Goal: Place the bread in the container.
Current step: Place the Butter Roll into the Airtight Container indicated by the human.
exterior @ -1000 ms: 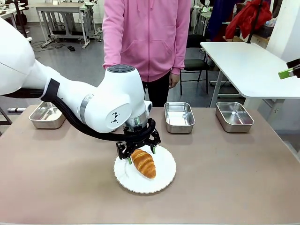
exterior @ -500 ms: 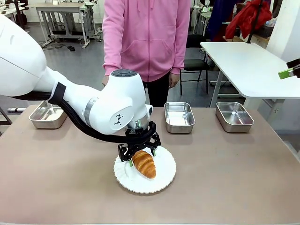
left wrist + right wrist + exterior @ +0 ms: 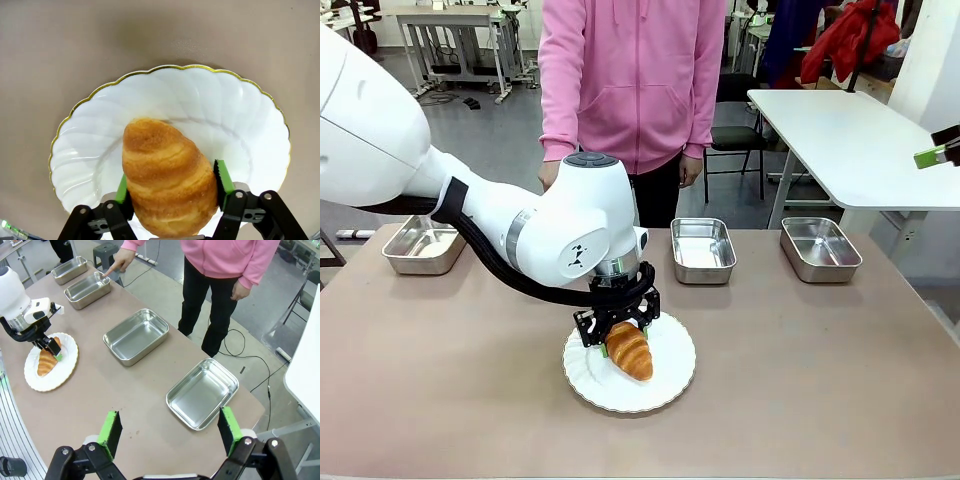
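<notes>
Whereas a second ago its jaws stood wider around the crust, the left end effector now sits lower, both green pads pressed against the flanks of the bread, which lies on the white plate on the desk. The right end effector hangs wide open, holding nothing, high up to the right of the steel containers.

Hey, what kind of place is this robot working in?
Probably a robotics lab: a white robot arm reaches a croissant at a table lined with steel trays, cables trail on the floor, and more work tables stand behind.
</notes>
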`<state>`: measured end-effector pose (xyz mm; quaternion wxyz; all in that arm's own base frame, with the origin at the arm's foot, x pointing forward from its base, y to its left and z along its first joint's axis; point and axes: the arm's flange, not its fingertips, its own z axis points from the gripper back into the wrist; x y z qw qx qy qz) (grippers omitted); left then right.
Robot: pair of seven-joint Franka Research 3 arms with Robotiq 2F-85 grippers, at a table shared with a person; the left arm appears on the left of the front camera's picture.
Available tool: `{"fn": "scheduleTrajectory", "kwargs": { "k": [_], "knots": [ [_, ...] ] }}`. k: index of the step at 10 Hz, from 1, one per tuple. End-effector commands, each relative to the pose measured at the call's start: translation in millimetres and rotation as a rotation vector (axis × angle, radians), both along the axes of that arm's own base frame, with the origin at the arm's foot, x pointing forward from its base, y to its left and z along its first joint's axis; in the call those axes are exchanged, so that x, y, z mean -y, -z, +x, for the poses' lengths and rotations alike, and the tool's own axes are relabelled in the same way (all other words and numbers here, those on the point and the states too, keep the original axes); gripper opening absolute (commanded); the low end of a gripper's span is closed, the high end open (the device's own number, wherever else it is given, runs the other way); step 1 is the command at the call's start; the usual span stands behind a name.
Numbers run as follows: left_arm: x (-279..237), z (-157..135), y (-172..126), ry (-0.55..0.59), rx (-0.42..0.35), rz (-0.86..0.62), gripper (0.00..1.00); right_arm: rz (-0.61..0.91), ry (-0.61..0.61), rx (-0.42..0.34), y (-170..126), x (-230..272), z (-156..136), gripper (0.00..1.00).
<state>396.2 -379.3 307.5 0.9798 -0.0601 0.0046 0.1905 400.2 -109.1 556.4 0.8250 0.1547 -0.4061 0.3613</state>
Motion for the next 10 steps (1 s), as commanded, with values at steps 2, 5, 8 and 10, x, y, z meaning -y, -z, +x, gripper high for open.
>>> {"fn": "scheduleTrajectory", "kwargs": {
  "k": [2, 5, 8, 10],
  "knots": [
    [1.2, 5.1, -5.5, 0.02, -0.014, -0.025, 0.4, 0.012, -0.015, 0.021, 0.3, -0.3, 0.4, 1.0],
    [0.7, 0.6, -1.6, 0.002, -0.001, 0.001, 0.4, 0.012, -0.015, 0.021, 0.3, -0.3, 0.4, 1.0],
    [0.7, 0.6, -1.6, 0.002, -0.001, 0.001, 0.4, 0.012, -0.015, 0.021, 0.3, -0.3, 0.4, 1.0],
    [-16.6, 13.4, -26.0, 0.05, 0.078, 0.035, 0.41, 0.012, -0.015, 0.021, 0.3, -0.3, 0.4, 1.0]
  ]
}}
